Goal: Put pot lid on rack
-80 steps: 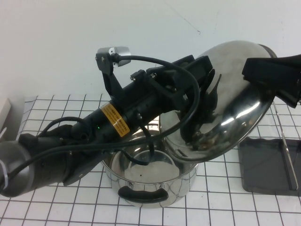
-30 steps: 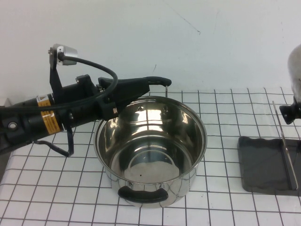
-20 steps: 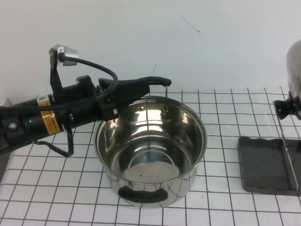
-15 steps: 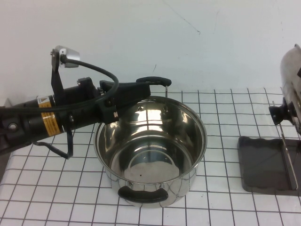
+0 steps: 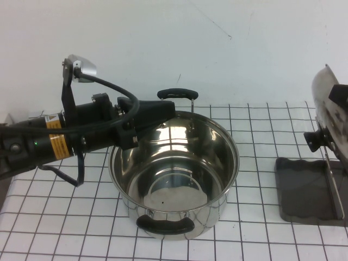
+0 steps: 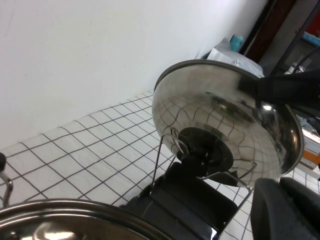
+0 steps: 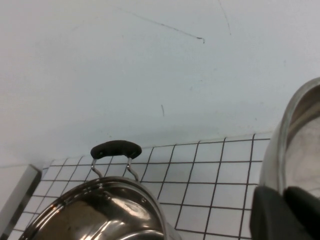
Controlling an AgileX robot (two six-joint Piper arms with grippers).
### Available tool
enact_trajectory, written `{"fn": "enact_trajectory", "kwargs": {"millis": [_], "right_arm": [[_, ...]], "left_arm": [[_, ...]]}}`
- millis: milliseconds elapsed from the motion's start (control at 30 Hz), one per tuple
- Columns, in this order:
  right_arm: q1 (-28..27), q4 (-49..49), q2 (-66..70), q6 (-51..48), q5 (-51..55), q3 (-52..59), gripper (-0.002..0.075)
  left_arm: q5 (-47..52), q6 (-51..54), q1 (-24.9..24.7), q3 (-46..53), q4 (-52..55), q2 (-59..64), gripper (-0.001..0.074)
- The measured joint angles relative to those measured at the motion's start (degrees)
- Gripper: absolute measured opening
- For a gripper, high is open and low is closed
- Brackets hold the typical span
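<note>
Pot lid [image 5: 329,117] is off the steel pot [image 5: 174,174] and held nearly on edge over the rack [image 5: 307,190] at the table's right side, black knob [image 5: 312,140] facing the pot. Right gripper [image 5: 340,98] has it by the rim: a dark finger shows across the lid's dome in the left wrist view [image 6: 285,92], so I judge it clamped on the lid, though the jaw gap itself isn't visible. In that view the knob sits level with the upright wire bars [image 6: 167,150], and the lid's lower edge looks just above the dark tray; can't tell whether it touches the wires yet. Left gripper [image 5: 155,111] sits at the pot's far-left rim, near the rear black handle [image 5: 174,93]; can't tell its opening, nothing seen in it. Progress: lift and carry look done. Left to do: lower the lid between the wires until it seats, release, back the right arm off. Risk: the lid rolling or tipping once freed.
</note>
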Motion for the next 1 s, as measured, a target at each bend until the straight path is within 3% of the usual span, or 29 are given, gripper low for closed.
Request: {"fn": "enact_trajectory", "kwargs": {"millis": [233,500,833,1000], "right_arm": [[0.00,0.11,1.47,-0.92,0.45,0.00,0.0114],[0.00,0.24,1.78,-1.01,2.93,0.00,0.0355],[0.00,-3.55,-5.46,-1.14,3.25,0.00,0.0379],[0.00,-4.66,-12.46,-1.14,2.88,0.00,0.0380]], "left_arm": [[-0.09,2.56,0.00,0.00,0.00,0.00,-0.0001],[-0.09,2.81,0.00,0.00,0.00,0.00,-0.0001],[0.12,3.62,0.00,0.00,0.34,-0.10,-0.0001],[5.94,4.10,0.00,0.00,0.69,-1.87,-0.0001]]}}
